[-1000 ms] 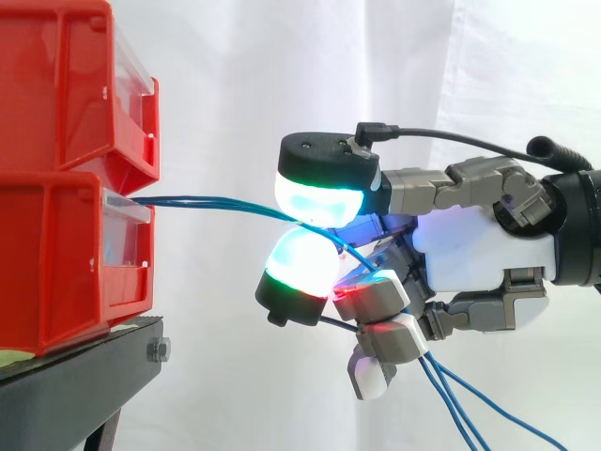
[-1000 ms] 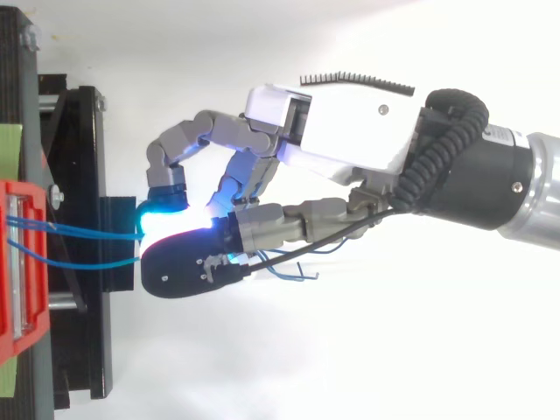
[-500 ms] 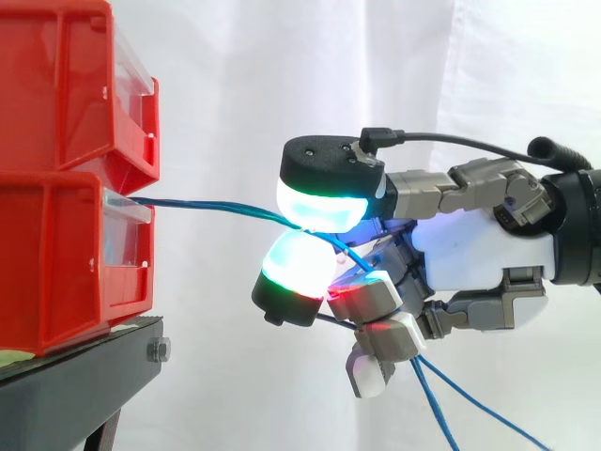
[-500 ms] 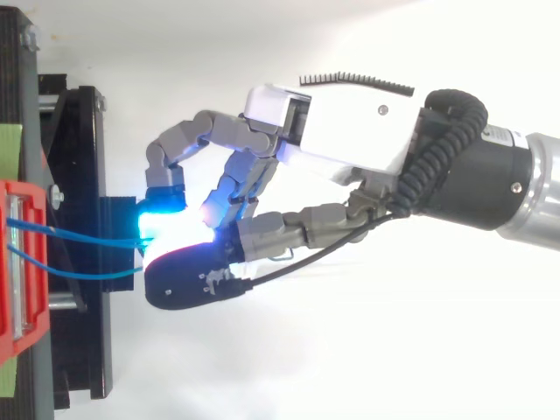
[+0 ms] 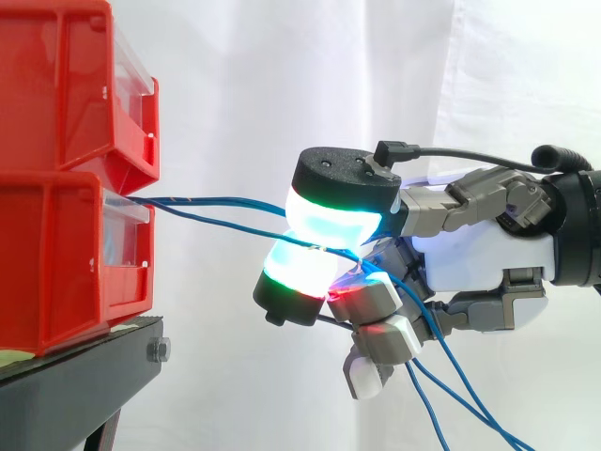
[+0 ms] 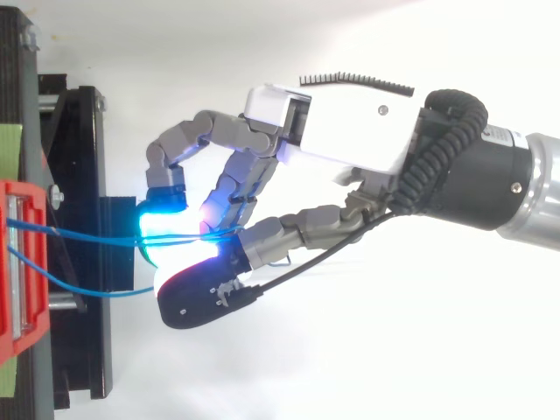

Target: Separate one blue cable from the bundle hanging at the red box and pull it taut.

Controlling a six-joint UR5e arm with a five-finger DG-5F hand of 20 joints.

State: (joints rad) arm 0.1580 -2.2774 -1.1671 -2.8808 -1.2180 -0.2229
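Note:
Several thin blue cables come out of the lower red box [image 5: 56,254] and run right to my hand [image 5: 479,254]. One blue cable [image 5: 216,221] runs straight from the box's front into the pinch between the thumb pad [image 5: 338,216] above and a finger pad [image 5: 296,272] below. Another blue cable [image 5: 225,199] runs just above it and passes behind the thumb pad. Past the hand, the cables hang down to the lower right [image 5: 460,404]. In the top view, the pinched blue cable [image 6: 96,234] lies close beside another, and a third strand [image 6: 87,289] sags apart under the thumb. The hand [image 6: 350,131] is shut on the cable.
A second red box [image 5: 66,85] is stacked on the lower one. Both rest on a black stand [image 5: 75,385] at the left. A white curtain hangs behind. The arm enters from the right.
The thumb has shifted a little right and away from the box. The cables have spread apart: one strand now sags clear of the pinch.

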